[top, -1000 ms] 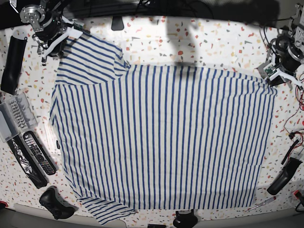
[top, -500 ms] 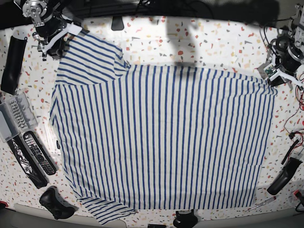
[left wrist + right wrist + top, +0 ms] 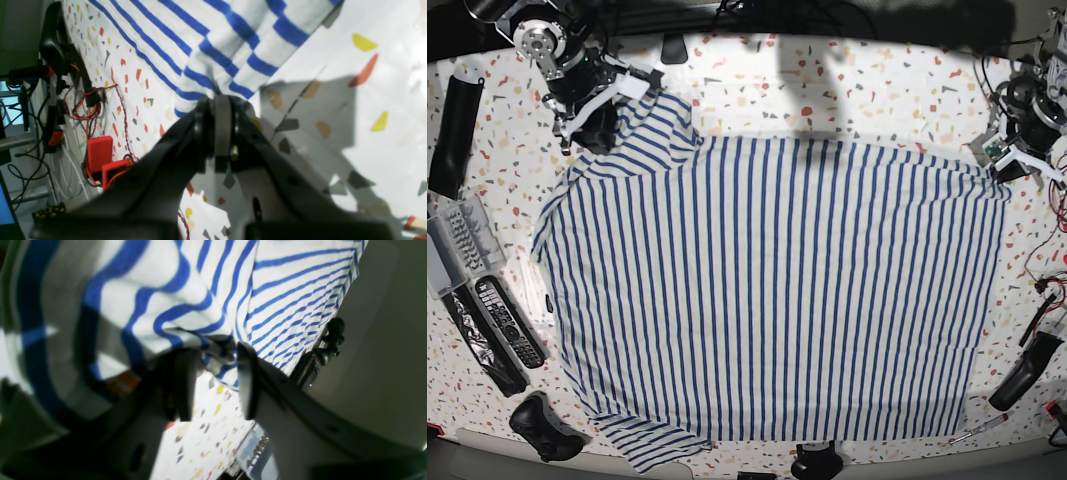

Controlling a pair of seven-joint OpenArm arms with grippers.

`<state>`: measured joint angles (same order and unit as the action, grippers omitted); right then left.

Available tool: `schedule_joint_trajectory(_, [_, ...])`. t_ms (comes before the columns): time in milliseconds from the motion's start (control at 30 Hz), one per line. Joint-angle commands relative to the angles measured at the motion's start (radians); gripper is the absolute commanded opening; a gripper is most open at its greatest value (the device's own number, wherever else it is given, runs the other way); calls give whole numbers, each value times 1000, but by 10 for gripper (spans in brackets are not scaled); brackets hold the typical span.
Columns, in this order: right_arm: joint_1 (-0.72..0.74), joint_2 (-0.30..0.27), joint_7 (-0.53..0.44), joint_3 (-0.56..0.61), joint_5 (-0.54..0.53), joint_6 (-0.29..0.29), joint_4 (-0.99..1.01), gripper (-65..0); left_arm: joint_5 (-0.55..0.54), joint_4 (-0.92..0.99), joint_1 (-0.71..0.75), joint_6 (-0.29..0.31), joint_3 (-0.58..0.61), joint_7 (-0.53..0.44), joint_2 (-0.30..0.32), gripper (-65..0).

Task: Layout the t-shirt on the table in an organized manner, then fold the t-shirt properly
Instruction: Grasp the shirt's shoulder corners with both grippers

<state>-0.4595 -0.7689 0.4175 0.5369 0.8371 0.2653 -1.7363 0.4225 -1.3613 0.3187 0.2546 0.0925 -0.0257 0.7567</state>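
The white, blue-striped t-shirt [image 3: 777,290] lies spread flat over most of the speckled table [image 3: 757,90]. My right gripper [image 3: 612,105] is at its far left sleeve, which is bunched in toward the shoulder. In the right wrist view, the right gripper [image 3: 215,383] has its jaws apart, a loose fold of the t-shirt [image 3: 217,346] hanging between the fingertips [image 3: 247,380] above the table [image 3: 200,440]. At the far right corner, my left gripper [image 3: 1002,158] is shut on the hem. In the left wrist view, the left gripper [image 3: 216,101] pinches the t-shirt [image 3: 233,40] just above the table [image 3: 383,100].
Remote controls [image 3: 507,320], a clear case [image 3: 457,245] and a black tube [image 3: 455,125] line the left edge. A black object [image 3: 545,425] sits front left. Another black object [image 3: 1025,372] and a screwdriver [image 3: 977,432] lie front right. Red boxes [image 3: 98,153] and cables sit near the left arm.
My right gripper has moved right and inward, dragging the far left sleeve in over the shoulder, and its jaws have opened wider. The left gripper has stayed put.
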Motion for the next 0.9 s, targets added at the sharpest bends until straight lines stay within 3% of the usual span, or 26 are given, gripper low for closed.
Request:
schedule_joint_trajectory(0, [2,-6,-6,-1,-11,14,-8,-372,2,-6,-2,-4,-6,10,19,-650])
schedule_joint_trajectory(133, [14,2,-5,-1,-11,20,-8,-334,2,-6,0,-4,-6,10,19,-650])
schedule_joint_trajectory(267, [16,2,-5,-1,-6,158,-7,-335,2,-6,0,-4,-6,10,19,-650])
schedule_joint_trajectory(400, [23,16,3,-1,-8,201,-6,-339,2,-6,0,-4,-6,10,19,-650])
schedule_joint_trajectory(467, [31,33,2,-1,-13,230,-5,-394,-21,-6,0,-3,-6,11,19,-650])
schedule_joint_trajectory(667, [32,60,13,-1,-60,231,-4,-649,-49,-6,0,-3,-6,22,9,-650])
schedule_joint_trajectory(767, [32,57,47,-1,-52,211,-4,-650,-49,-6,0,-3,-6,31,6,-650])
schedule_joint_trajectory(867, [12,32,75,-1,-52,84,-6,-650,-49,-6,4,-3,-6,37,6,-650])
